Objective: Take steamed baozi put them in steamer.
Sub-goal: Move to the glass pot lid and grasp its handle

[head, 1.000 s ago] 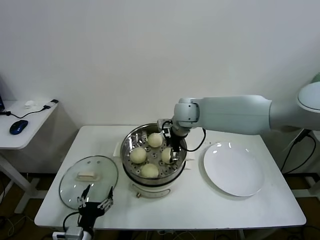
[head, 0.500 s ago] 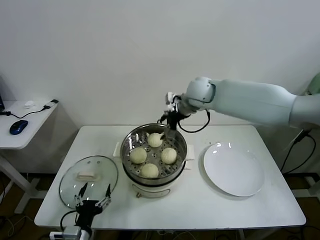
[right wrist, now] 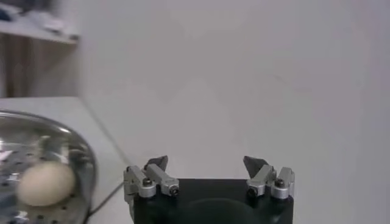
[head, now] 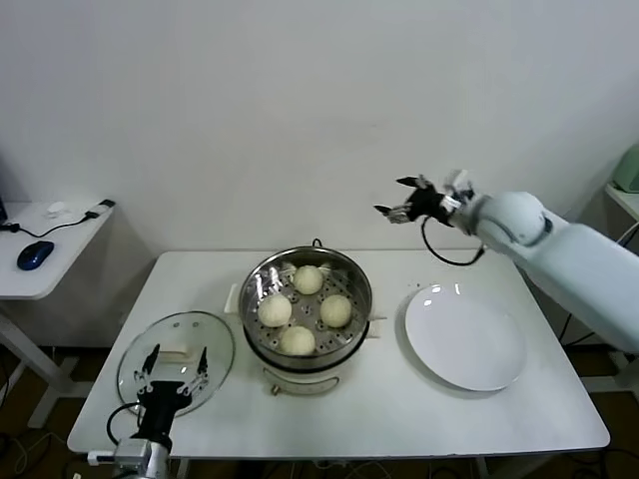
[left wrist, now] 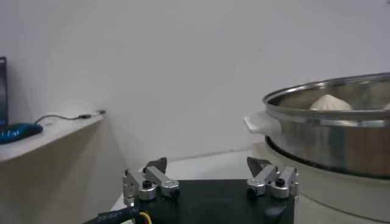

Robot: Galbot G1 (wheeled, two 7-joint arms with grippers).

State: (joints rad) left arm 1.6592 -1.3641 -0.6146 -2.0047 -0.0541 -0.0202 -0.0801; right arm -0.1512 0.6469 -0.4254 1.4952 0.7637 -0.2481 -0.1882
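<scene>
Steamer (head: 308, 344): steel pot on white base, centre of the head view, on the white table (head: 399, 409). Steamed baozi, four, all on the perforated tray inside: rear (head: 308, 279), left (head: 274, 309), right (head: 335, 310), front (head: 298, 340). Right gripper (head: 404, 200): upper right of centre, raised well above and apart from the steamer, before the wall; fingers spread, nothing between them; arm reaches in from the right edge, forearm sloping upward toward the gripper. Left gripper (head: 172, 361): lower left corner, low over the near edge of the glass lid (head: 176, 359), fingers spread and empty, arm moving slowly. White plate (head: 465, 336): right of the steamer, bare.
</scene>
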